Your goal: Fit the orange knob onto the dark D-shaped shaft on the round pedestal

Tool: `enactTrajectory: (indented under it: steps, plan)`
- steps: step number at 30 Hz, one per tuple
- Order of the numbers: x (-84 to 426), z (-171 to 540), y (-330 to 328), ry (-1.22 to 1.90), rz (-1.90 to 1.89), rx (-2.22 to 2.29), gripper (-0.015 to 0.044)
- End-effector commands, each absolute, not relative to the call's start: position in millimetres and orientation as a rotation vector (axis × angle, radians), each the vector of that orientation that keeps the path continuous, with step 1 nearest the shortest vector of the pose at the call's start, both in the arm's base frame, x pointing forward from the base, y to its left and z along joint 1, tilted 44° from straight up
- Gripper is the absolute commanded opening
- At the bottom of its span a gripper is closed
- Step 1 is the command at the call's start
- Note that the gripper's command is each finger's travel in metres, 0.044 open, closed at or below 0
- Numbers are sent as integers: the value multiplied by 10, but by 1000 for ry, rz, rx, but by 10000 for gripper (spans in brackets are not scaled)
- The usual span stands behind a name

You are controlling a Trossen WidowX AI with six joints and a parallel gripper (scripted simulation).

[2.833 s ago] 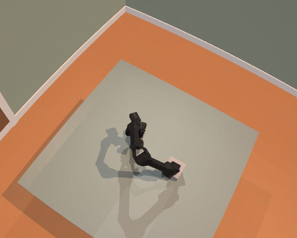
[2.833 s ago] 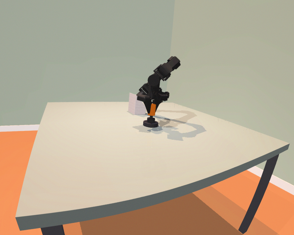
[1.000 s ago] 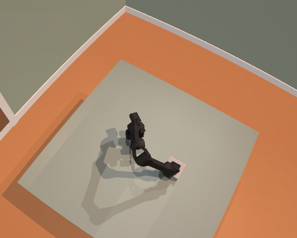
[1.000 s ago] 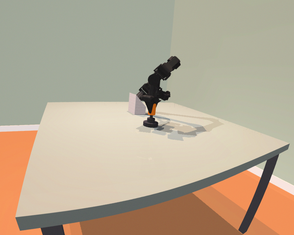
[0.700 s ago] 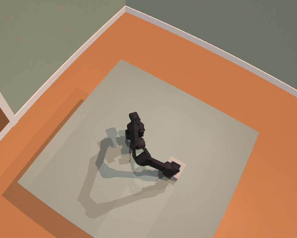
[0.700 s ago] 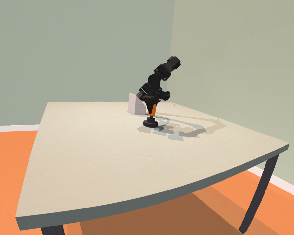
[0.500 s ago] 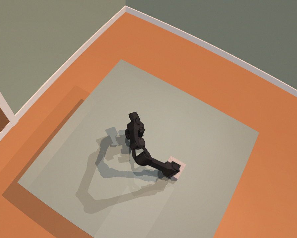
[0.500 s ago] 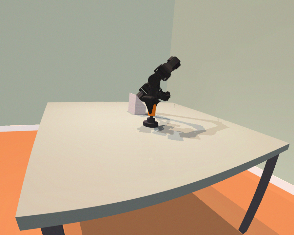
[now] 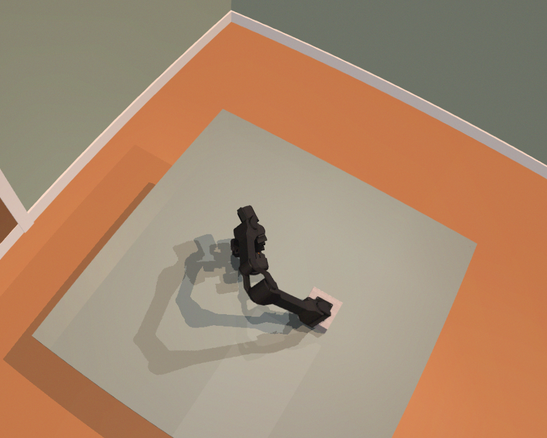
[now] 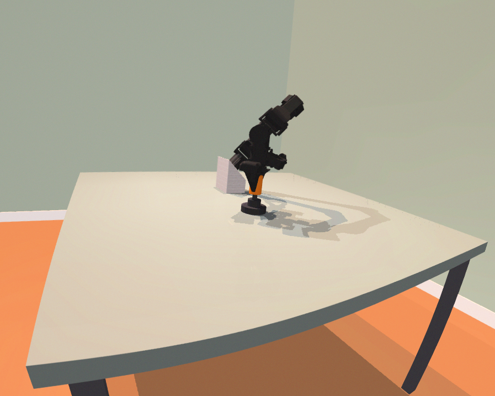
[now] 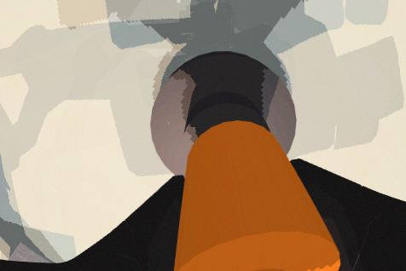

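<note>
The orange knob (image 10: pixel 257 187) (image 11: pixel 247 183) is upright between the fingers of my gripper (image 10: pixel 255 187) (image 11: pixel 238 177), which is shut on it. The round dark pedestal (image 10: pixel 253 208) (image 11: pixel 222 72) stands on the table directly below the knob. A short length of the dark shaft (image 10: pixel 254 197) shows between the knob's lower end and the pedestal's upper step in the exterior view. The knob's lower end is at the shaft's top part, above the pedestal. The wrist view hides the shaft behind the knob. The flat sides of the hole and the shaft are hidden.
The arm's base stands on a pale pink block (image 9: pixel 333 311) (image 10: pixel 227 178) behind the pedestal. The table (image 9: pixel 382 263) (image 10: pixel 154 264) carries the arm's shadows around the pedestal. Walls stand beyond the table.
</note>
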State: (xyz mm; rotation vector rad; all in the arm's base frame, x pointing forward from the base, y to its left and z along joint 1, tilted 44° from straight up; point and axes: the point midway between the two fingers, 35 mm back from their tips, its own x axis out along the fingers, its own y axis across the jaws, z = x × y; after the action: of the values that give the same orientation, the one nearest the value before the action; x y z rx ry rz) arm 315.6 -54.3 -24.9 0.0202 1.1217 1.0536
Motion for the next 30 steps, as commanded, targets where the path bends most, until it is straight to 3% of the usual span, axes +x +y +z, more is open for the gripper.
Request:
enactTrajectory:
  steps: [1,30]
  plan:
    - [3150,-226,-556,1072,1098,-53,0]
    - [3166,-226,-555,1011,1157,-141,0]
